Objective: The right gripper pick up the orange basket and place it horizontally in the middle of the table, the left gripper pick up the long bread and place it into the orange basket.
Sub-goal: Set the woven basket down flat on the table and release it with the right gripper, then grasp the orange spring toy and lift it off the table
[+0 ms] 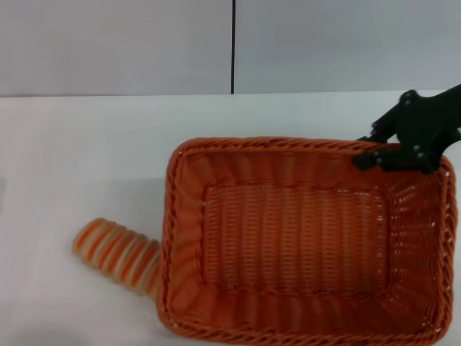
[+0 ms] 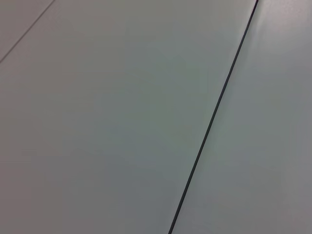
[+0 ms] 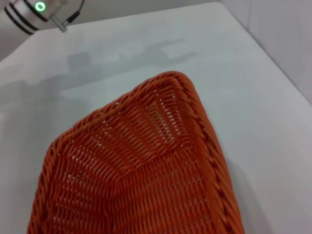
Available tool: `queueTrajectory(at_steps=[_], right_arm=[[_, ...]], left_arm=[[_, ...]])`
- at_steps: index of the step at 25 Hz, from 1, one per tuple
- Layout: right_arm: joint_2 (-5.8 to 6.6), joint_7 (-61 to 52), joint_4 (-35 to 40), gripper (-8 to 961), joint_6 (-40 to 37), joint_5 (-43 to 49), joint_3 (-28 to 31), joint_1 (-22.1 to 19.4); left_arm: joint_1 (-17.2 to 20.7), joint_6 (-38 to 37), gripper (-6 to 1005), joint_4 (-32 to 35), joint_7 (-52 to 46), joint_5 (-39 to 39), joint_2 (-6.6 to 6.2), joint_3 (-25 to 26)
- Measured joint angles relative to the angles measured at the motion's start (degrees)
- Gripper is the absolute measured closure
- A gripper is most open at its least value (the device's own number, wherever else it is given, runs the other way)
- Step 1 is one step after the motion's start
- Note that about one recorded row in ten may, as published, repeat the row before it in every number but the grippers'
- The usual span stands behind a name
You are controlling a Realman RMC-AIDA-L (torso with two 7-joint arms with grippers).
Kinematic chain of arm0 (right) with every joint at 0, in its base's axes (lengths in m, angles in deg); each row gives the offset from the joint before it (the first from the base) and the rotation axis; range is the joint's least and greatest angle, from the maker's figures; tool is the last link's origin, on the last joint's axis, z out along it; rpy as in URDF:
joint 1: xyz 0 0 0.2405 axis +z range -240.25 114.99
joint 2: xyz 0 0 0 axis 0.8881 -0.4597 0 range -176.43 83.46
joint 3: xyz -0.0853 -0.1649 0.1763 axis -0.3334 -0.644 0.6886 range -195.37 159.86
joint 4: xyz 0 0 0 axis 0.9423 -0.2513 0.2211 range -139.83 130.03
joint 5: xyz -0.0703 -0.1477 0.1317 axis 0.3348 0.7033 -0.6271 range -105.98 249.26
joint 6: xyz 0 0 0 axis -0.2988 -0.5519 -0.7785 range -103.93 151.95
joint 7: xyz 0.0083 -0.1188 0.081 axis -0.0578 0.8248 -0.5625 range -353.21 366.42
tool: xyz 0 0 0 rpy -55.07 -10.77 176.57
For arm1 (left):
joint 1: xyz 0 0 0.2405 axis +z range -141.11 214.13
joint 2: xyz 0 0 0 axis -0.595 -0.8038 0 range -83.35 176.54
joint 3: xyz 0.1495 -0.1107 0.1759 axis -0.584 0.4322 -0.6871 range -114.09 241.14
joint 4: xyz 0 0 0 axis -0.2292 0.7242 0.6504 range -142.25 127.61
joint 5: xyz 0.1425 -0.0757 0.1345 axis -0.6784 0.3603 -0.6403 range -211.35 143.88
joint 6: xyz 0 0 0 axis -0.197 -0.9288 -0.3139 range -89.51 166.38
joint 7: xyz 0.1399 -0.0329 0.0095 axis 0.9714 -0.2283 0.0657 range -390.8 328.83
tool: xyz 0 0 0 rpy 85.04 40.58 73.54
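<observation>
Orange basket [image 1: 302, 245] sits on the white table [image 1: 86, 158], long axis running left–right in the head view, filling the centre-right of the tabletop. Rectangular, woven wicker-style plastic strands; thick braided rim; sides slope inward to a flat, tightly woven floor, with an open, gappy weave higher on the walls. Interior holds nothing visible.

Right gripper [image 1: 392, 155] is at the basket's far right corner, black and angular, its dark fingers lying along the far rim. It looks to be at or on the braid there, but whether the fingers actually pinch the rim or merely rest against it cannot be told from this angle. The right wrist view looks down into the basket [image 3: 141, 170] from that corner: the rounded corner of the braid, light showing through the gaps in the wall weave, smooth white table [image 3: 253, 97] beyond. None of that arm's own fingers show there.

Long bread [image 1: 119, 254] lies on the table just outside the basket's left short wall, its near end touching or tucked against the rim. Small oblong loaf, ribbed crosswise, alternating orange and cream bands, rounded free end pointing left and slightly away.

Left gripper: not visible in any view. Left wrist view shows only a flat pale panel [image 2: 107, 122] crossed by a thin dark seam [image 2: 214, 117].
</observation>
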Motion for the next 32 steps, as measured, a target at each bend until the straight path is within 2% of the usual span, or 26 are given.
queueTrajectory(at_steps=[9, 19, 23, 24, 25, 26, 32], right_arm=[[-0.9, 1.8, -1.8, 771, -1.2, 0.1, -3.1, 1.6], [-1.33, 0.4, -2.0, 703, -3.9, 0.1, -0.9, 1.3], [-1.34, 0.8, -1.1, 650, -4.1, -0.3, 2.9, 0.0], [-1.4, 1.1, -0.9, 637, -4.2, -0.5, 4.5, -0.4], [-1.61, 2.0, -0.3, 624, -4.5, -1.4, 8.4, -1.6], [-1.61, 2.0, -0.3, 611, -4.5, -1.4, 8.4, -1.6], [-2.8, 7.0, -1.1, 586, -5.8, -13.0, 21.7, -9.2]], left_arm=[[-0.4, 0.0, 164, -0.7, 0.0, 0.0, 0.0, 0.0], [-0.7, -0.2, 164, -0.8, 0.0, 0.0, -0.03, -1.1], [-0.8, -0.4, 165, -0.8, 0.0, 0.0, -0.05, -2.0], [-0.8, -0.4, 165, -0.7, 0.0, 0.0, -0.07, -2.2], [-0.8, -0.4, 165, -0.5, 0.0, 0.0, -0.07, -2.6], [-0.8, -0.4, 165, -0.5, 0.0, 0.0, -0.07, -2.6], [-1.2, -0.8, 165, 3.5, -2.3, -0.1, -0.42, -9.3]])
